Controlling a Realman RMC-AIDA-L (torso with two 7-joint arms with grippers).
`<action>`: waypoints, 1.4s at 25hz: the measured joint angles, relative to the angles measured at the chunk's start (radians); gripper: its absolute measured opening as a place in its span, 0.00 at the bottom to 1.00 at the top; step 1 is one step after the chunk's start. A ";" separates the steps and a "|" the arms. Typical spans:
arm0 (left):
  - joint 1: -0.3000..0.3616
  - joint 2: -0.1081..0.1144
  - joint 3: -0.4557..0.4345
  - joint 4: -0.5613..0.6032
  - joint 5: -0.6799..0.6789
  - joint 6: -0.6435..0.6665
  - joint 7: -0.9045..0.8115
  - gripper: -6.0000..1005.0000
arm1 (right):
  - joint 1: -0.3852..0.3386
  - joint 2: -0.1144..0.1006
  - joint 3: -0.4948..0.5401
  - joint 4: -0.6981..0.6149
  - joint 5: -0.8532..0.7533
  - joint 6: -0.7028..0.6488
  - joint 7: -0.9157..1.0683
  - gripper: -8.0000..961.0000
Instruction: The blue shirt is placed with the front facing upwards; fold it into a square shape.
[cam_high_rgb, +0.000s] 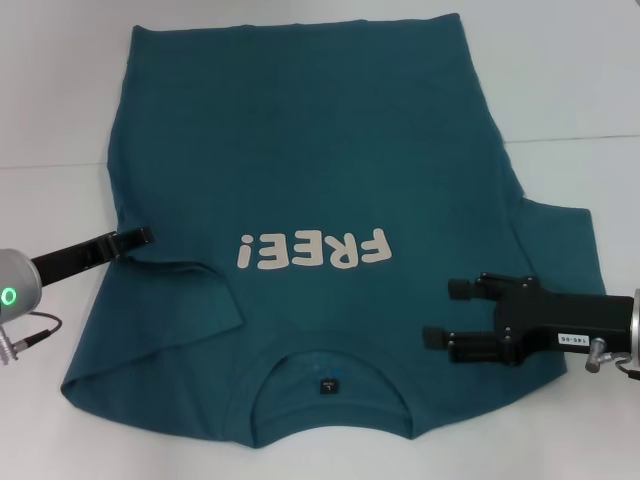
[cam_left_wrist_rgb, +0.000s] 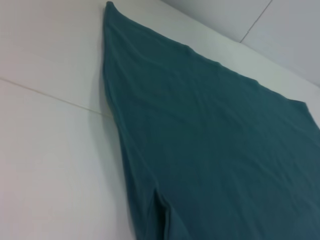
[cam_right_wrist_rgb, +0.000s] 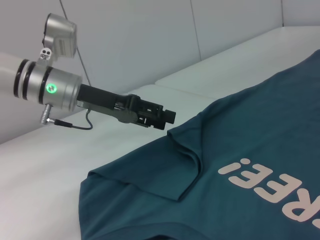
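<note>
One blue shirt (cam_high_rgb: 330, 190) lies flat on the white counter (cam_high_rgb: 580, 80), print up, collar toward the robot, its left sleeve folded inward over the body. Left tool (cam_high_rgb: 140, 237) sits at that folded edge, closure cannot tell. Right tool (cam_high_rgb: 445, 313) hovers over the shirt's right shoulder, fingers apart, holding nothing; bare counter flanks both shirt sides.

Silver wrists, black fingers (cam_high_rgb: 437, 312), seemingly rubber-tipped
</note>
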 joint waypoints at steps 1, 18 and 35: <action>-0.006 0.001 0.000 -0.012 0.001 -0.013 0.005 0.70 | 0.000 0.000 0.000 0.000 0.000 0.000 0.000 0.97; -0.093 -0.010 0.008 -0.112 0.014 -0.104 0.064 0.69 | -0.001 0.000 0.000 0.000 -0.002 0.000 0.012 0.97; -0.195 -0.014 0.007 -0.142 -0.135 -0.112 0.230 0.69 | -0.002 0.000 0.000 0.000 0.003 0.000 0.012 0.98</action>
